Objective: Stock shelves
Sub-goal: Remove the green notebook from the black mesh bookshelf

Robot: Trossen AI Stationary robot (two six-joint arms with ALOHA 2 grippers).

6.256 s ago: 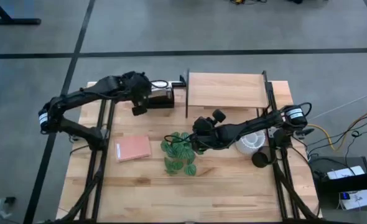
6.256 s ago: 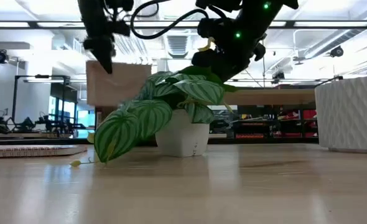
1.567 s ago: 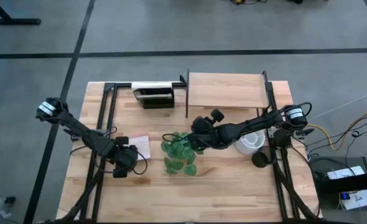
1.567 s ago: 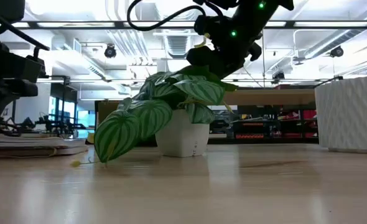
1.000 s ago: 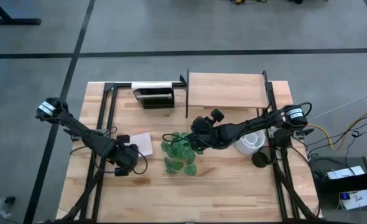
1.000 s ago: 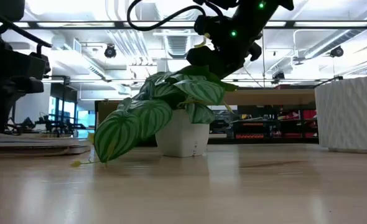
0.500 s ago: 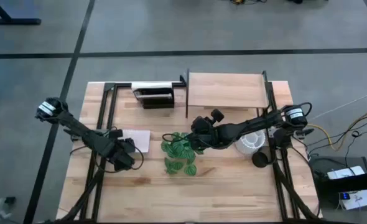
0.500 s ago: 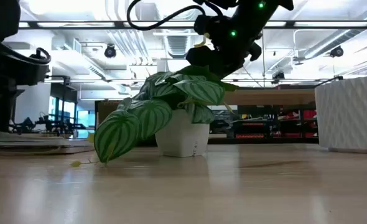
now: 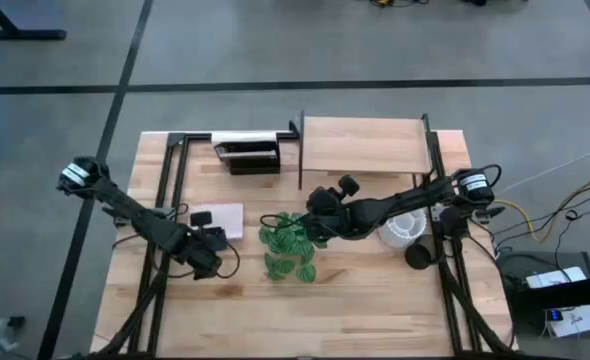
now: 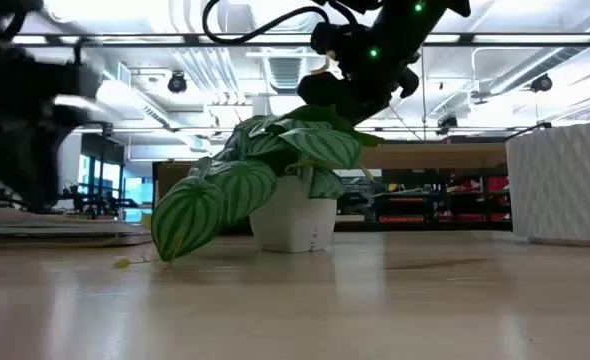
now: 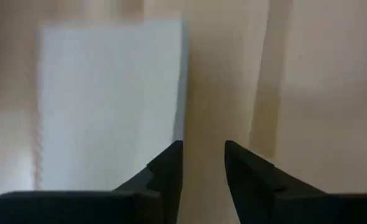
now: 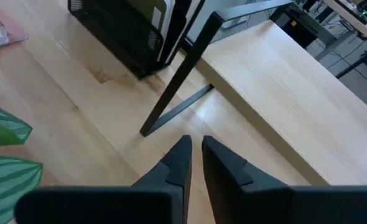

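Observation:
The shelves (image 9: 363,145) stand at the table's far side on thin black legs (image 12: 177,84), with a pale board (image 12: 277,68) on top. A potted plant with striped green leaves (image 9: 290,248) stands mid-table in a white pot (image 10: 293,222). My right gripper (image 12: 196,155) is shut over bare tabletop between the plant and the shelves. A pale notebook (image 9: 220,219) lies flat left of the plant. My left gripper (image 11: 202,163) hovers near the notebook's edge (image 11: 182,81), narrowly open, with only tabletop between its fingers.
A dark slatted book rack (image 9: 247,153) holding books stands left of the shelves. A white ribbed pot (image 9: 405,228) and a dark round thing (image 9: 418,255) sit at the right. Bare tabletop (image 9: 315,310) runs along the near edge.
My left gripper has shifted back and forth beside the notebook and shows blurred in the low view. The notebook has slid a little toward the far edge and lies squarer to the table.

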